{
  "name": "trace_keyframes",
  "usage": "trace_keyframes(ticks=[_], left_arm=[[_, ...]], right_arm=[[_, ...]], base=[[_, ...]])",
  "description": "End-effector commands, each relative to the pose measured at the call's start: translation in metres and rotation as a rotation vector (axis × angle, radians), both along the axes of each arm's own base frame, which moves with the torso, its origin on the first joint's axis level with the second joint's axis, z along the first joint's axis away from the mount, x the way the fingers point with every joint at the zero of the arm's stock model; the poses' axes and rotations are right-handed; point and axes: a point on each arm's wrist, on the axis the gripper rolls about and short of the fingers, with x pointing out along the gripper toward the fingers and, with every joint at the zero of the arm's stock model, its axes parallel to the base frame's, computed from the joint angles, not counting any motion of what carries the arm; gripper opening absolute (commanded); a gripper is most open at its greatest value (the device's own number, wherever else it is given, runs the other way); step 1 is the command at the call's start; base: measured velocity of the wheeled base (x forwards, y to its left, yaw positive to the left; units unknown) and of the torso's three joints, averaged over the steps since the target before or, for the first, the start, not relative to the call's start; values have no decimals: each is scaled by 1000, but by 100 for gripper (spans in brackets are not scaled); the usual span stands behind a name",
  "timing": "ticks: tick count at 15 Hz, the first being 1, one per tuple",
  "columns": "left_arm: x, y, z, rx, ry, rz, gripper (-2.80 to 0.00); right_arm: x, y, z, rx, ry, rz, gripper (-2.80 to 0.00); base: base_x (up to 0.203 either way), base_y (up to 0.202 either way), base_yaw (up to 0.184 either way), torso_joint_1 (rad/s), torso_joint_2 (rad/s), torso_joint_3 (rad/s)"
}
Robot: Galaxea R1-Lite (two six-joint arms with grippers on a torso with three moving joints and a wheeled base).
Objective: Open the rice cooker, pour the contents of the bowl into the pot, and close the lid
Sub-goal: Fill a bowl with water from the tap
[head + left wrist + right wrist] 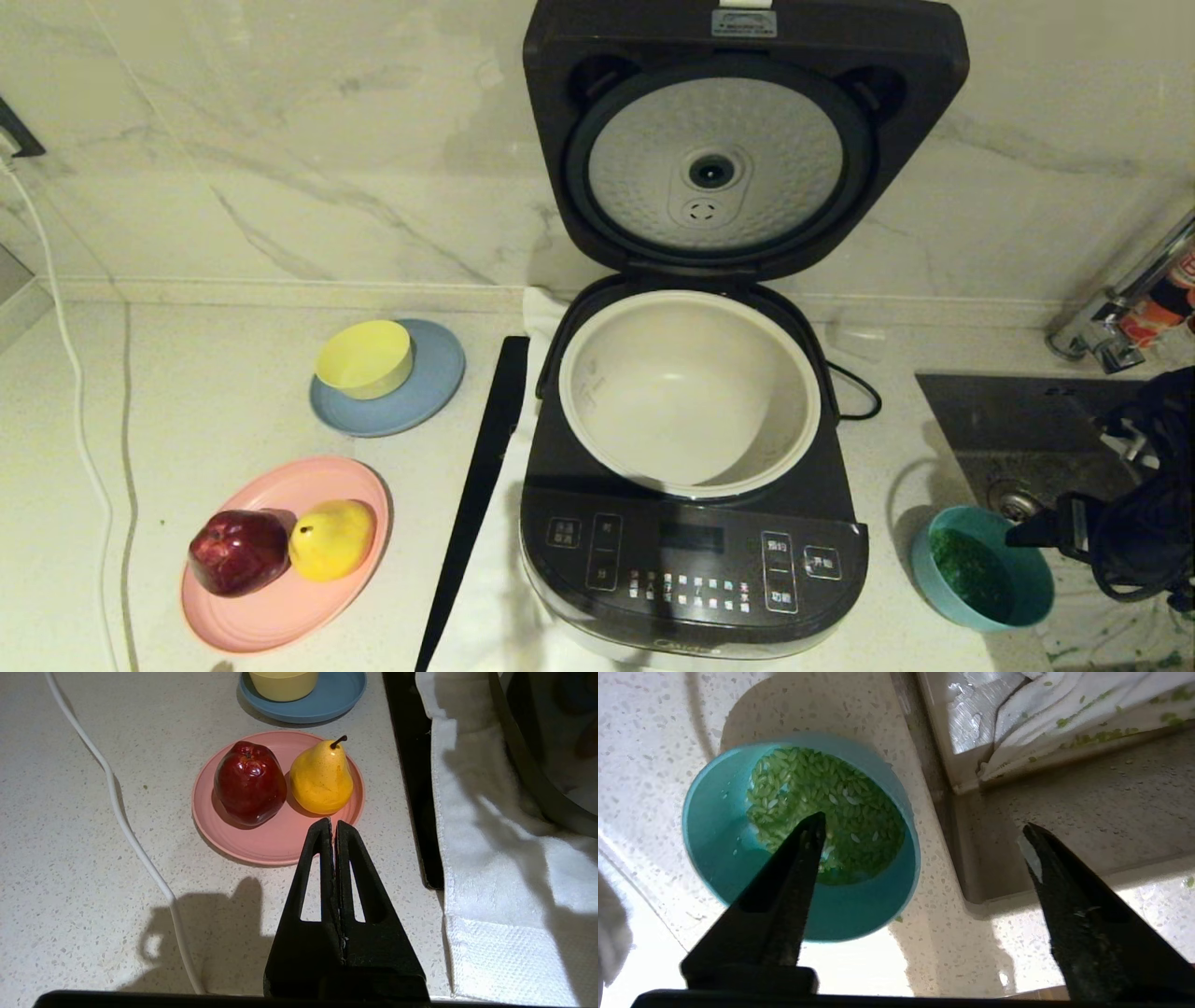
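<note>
While the lid [714, 159] stands raised over the empty pot [689, 392], the bowl [980, 579] sits lower right on the surface [187, 392]. Left wrist view: left gripper [333, 828], jaws shut, empty. Right wrist view: right gripper [924, 830], jaws wide, straddles the bowl's rim. Light, rigid, slippery plastic; pinch the rim, keep loose contents [826, 812] level.

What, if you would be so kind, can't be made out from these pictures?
- Right gripper: its fingers stand open over the bowl; whether one touches the rim is unclear, and in the head view the dark arm hides them.
- Cooker: button labels too small to read.
- Lid: top cut off by the upper edge.
- Grains: depth hidden by the bowl wall.
- Left gripper: absent from the head view.
</note>
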Motion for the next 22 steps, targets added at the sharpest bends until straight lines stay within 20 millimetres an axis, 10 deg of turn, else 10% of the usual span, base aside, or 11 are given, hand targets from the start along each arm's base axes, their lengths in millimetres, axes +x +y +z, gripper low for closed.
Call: trace_keyframes(ticks=[1, 20, 21, 22], left_arm=[[0, 0, 0, 1, -1, 0, -280], [0, 0, 0, 1, -1, -1, -280], [0, 0, 0, -1, -1, -1, -280], [0, 0, 0, -1, 0, 0, -280]], right_arm=[[7, -1, -8, 8, 30, -2, 0], [25, -5, -37, 15, 56, -19, 0], [24, -5, -36, 14, 53, -19, -280], [24, -5, -36, 14, 54, -18, -280]], base=[[0, 0, 0, 0, 0, 0], [0, 0, 0, 0, 0, 0], [0, 0, 0, 0, 0, 0], [0, 0, 0, 0, 0, 0]])
